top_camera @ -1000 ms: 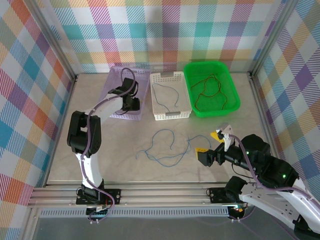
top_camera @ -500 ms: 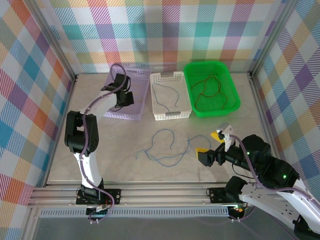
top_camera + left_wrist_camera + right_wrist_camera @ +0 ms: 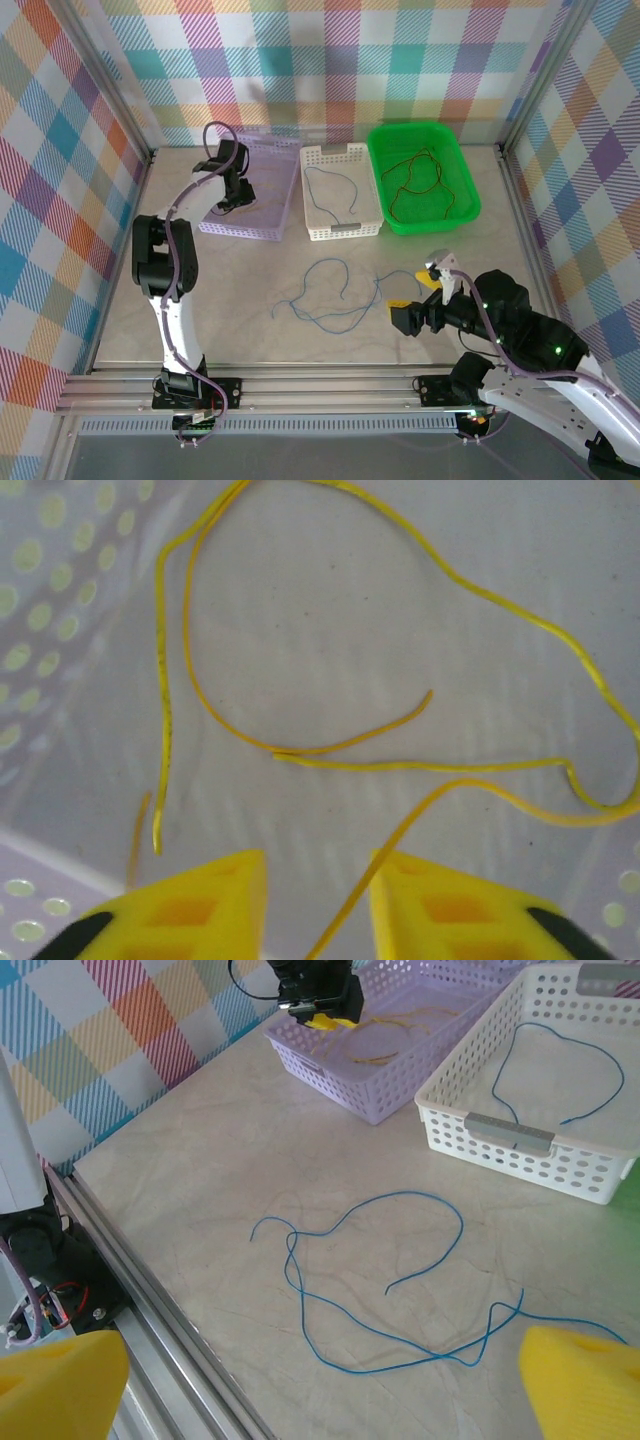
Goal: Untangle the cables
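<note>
Several blue cables (image 3: 405, 1194) lie tangled in front of the white basket (image 3: 345, 233), long axis left-right. Nearest, at their right end, the right gripper (image 3: 416, 288) is spread wide; the left gripper (image 3: 318, 905), parted, overhangs yellow cables (image 3: 330, 748) left of the basket.

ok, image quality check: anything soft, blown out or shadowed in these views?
Left wrist: yellow cables on the purple basket floor are sharp, while the left fingers at the bottom edge are soft. Right wrist: blue cables on the table are crisp, and the right fingers are badly defocused in the corners. Top external: even light, faint shadows, no glare, thin cables barely resolved.
</note>
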You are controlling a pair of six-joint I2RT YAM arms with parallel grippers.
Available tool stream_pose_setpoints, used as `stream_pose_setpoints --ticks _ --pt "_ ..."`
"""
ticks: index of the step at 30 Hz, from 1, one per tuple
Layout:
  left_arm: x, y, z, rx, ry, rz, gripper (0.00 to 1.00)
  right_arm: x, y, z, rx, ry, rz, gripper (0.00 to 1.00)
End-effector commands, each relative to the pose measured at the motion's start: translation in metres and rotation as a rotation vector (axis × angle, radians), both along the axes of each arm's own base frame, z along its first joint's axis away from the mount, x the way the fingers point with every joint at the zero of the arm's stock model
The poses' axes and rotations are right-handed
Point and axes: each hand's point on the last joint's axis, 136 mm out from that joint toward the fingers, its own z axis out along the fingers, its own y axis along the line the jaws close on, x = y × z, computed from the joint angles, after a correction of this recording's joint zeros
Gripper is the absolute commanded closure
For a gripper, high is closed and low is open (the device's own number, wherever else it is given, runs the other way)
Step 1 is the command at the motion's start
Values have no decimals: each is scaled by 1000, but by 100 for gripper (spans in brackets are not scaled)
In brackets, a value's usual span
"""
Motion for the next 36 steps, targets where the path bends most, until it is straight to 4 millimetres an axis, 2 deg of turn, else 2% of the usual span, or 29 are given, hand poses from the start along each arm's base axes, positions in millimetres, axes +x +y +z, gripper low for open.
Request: stream_pose_setpoints --ticks 1,4,8,11,15,19,24,30,33,36 --pt "-1 9 21 54 1 30 53 2 7 -4 14 36 4 0" --pt "0 11 38 65 -22 33 39 7 6 -15 -20 76 -30 0" --pt "-5 13 80 48 -93 54 22 17 -4 -41 -125 163 -128 0" --pt "-17 6 114 1 -148 48 17 22 -8 -69 -203 251 -194 0" --pt "-46 -13 141 -26 -182 -3 11 27 5 -100 -250 349 -207 0" --pt "-81 -29 153 -27 -199 -46 8 36 13 -132 -292 395 -227 0" --pt "-127 -38 159 -44 -219 -88 3 42 25 -176 -352 481 -242 6" --pt "-172 -30 151 -58 -217 -109 0 62 26 -200 -327 547 -302 24" --pt "-188 -21 143 -31 -220 -118 0 70 28 -211 -290 592 -308 33" --pt "-197 -14 133 -5 -238 -130 0 75 34 -216 -287 593 -292 36"
